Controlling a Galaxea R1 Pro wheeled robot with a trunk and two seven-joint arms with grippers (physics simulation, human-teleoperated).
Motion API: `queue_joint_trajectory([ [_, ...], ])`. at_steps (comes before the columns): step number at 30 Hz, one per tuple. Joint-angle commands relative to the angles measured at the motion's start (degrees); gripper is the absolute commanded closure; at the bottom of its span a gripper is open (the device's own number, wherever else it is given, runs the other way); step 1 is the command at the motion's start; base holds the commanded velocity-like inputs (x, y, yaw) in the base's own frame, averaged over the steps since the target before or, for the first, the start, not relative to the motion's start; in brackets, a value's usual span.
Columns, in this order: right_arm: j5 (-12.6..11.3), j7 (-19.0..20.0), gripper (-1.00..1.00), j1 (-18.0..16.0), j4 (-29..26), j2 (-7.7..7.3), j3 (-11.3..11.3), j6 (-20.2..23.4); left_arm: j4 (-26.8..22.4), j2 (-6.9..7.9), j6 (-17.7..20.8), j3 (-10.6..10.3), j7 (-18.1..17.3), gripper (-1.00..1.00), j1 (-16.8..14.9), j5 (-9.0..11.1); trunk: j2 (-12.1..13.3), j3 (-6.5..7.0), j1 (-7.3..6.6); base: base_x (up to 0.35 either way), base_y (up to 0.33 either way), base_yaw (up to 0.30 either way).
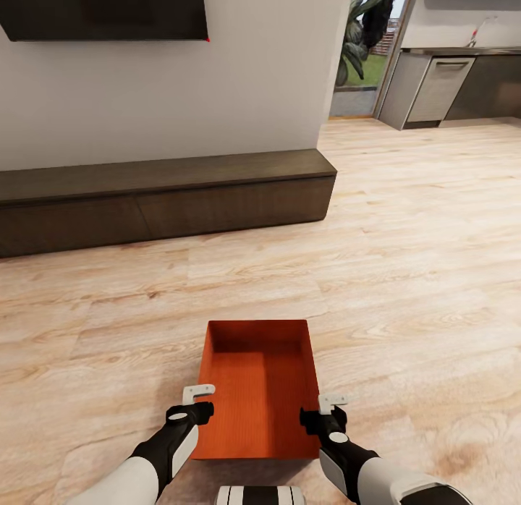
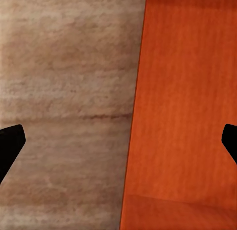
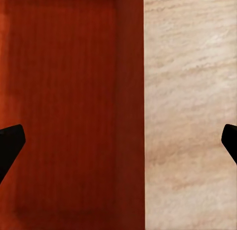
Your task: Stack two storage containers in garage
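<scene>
Straddling the stiff, light-looking orange bin (image 1: 259, 389) on the wood floor (image 1: 405, 273), left claw (image 1: 197, 393) and right claw (image 1: 332, 402) spread over its thin side walls.

Orange-red storage container (image 1: 259, 378) on pale wood-grain plank floor (image 1: 405, 288); dark brown low cabinet (image 1: 163, 197); white wall (image 1: 217, 85); black-and-white arms.

Wall-mounted dark screen (image 1: 105, 11) cropped by the top edge; long low cabinet (image 1: 159, 201) cut at the left.
</scene>
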Motion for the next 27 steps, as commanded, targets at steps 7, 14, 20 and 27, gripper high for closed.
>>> queue_joint_trajectory([
  [7, -0.3, -0.2, -1.00, 0.0, 0.1, -0.01, 0.5, -0.2, -0.1, -0.02, 0.3, 0.0, 0.2, -1.00, 0.0, 0.4, -1.2, -0.58, 0.65, 0.000, 0.000, 0.000],
  [14, -0.3, -0.3, -1.00, 0.0, 0.1, 0.02, 0.5, -0.2, -0.1, -0.02, 0.3, 0.0, 0.2, -1.00, 0.0, 0.4, -4.0, -1.83, 2.19, 0.000, 0.000, 0.000],
  [20, -0.3, -0.3, -1.00, 0.0, 0.1, 0.02, 0.5, -0.2, -0.1, -0.02, 0.3, 0.0, 0.2, -1.00, 0.0, 0.4, -4.8, -2.19, 2.63, 0.000, 0.000, 0.000],
  [27, -0.3, -0.3, -1.00, 0.0, 0.1, 0.02, 0.5, -0.3, -0.1, -0.02, 0.3, 0.0, 0.2, -1.00, 0.0, 0.4, -4.8, -2.19, 2.63, 0.000, 0.000, 0.000],
])
